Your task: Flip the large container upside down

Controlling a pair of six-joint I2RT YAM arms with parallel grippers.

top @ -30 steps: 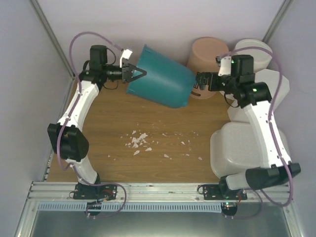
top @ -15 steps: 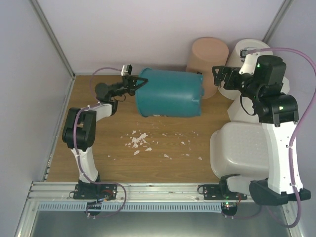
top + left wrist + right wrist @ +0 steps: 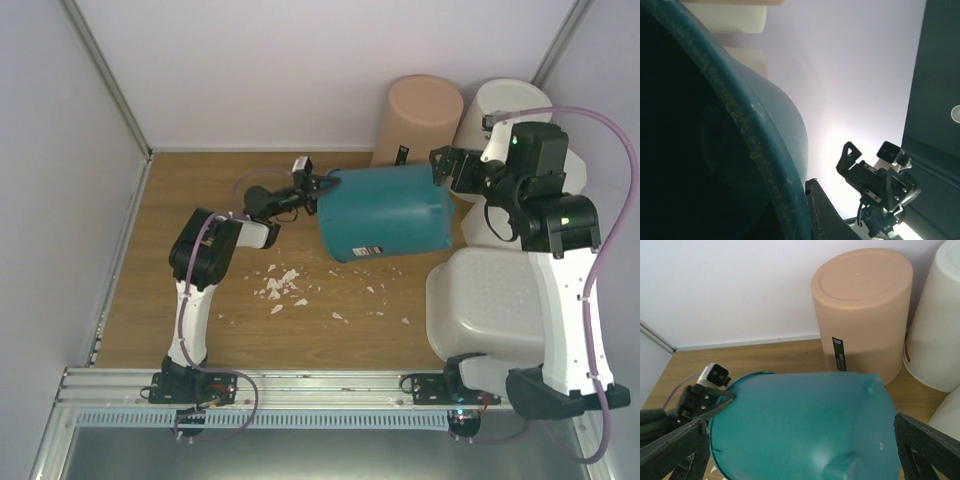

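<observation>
**Teal bin now on its side, about half way over**

A second ago the teal bin (image 3: pixel 385 215) hung tilted at the back left. Now it lies sideways near the middle back, with its mouth to the left and its bottom to the right. I cannot tell if it rests on the surface (image 3: pixel 330 345).

The left hand (image 3: pixel 316 186) has swung down low and pinches the rim. The right hand (image 3: pixel 445 168) has moved to the bin's bottom with its fingers spread wide, holding nothing.

So the turn looks about half done. I think the mouth must go down next. The grip on the rim is thin, so the bin could slip or roll.
</observation>
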